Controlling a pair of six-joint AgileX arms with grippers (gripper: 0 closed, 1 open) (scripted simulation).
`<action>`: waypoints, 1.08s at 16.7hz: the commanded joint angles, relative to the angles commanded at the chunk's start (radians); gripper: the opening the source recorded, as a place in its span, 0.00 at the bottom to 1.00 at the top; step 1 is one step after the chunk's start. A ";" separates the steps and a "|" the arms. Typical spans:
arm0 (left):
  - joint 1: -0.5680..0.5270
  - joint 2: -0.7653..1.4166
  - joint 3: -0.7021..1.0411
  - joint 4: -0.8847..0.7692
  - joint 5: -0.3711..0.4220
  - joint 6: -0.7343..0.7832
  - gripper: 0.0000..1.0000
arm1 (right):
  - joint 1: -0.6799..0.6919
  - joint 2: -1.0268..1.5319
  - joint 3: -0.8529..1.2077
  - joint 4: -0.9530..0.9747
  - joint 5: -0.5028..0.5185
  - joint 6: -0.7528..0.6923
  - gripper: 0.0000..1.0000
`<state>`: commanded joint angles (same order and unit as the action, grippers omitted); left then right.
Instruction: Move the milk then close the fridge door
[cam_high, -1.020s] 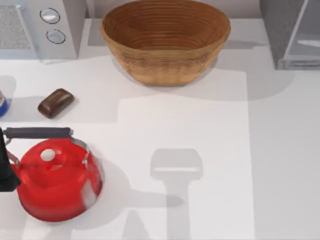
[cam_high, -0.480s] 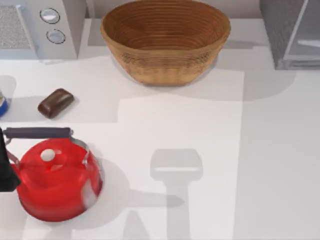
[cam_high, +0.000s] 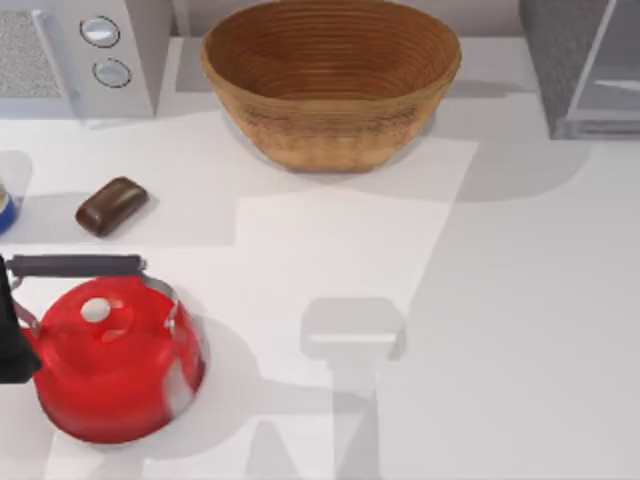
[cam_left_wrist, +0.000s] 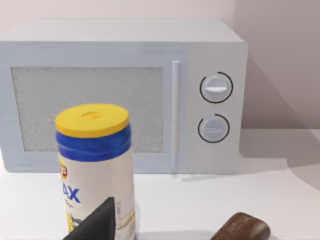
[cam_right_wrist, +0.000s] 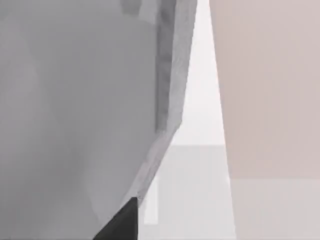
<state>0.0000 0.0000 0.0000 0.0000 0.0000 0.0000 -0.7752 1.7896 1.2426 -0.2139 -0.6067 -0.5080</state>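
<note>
The milk is out of view. The fridge, a dark grey speckled box (cam_high: 556, 62), stands at the table's back right corner, and its pale grey door (cam_high: 606, 70) hangs open beside it. In the right wrist view the fridge door (cam_right_wrist: 75, 110) is very close, its lighter frame edge (cam_right_wrist: 172, 100) running down the picture. A dark part of my right gripper (cam_right_wrist: 120, 225) sits right against that edge. My left arm (cam_high: 10, 335) is parked at the table's left edge beside the red kettle (cam_high: 115, 360). A dark tip of the left gripper (cam_left_wrist: 95, 225) shows in its wrist view.
A woven basket (cam_high: 330, 80) stands at the back middle and a light grey microwave (cam_high: 80, 55) with two knobs at the back left. A brown rounded block (cam_high: 112, 205) lies in front of the microwave. A yellow-lidded white and blue canister (cam_left_wrist: 95, 165) stands near the left gripper.
The shadow over the table's right side has spread leftward, its edge now slanted, and the bright patch on the fridge door has faded. Kettle, block and left arm are unmoved.
</note>
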 joint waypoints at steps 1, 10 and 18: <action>0.000 0.000 0.000 0.000 0.000 0.000 1.00 | 0.062 -0.011 -0.017 0.022 0.047 0.040 1.00; 0.000 0.000 0.000 0.000 0.000 0.000 1.00 | 0.679 -0.143 -0.211 0.229 0.525 0.442 1.00; 0.000 0.000 0.000 0.000 0.000 0.000 1.00 | 0.739 -0.162 -0.244 0.259 0.602 0.503 1.00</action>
<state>0.0000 0.0000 0.0000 0.0000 0.0000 0.0000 -0.0362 1.6279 0.9984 0.0450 -0.0045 -0.0054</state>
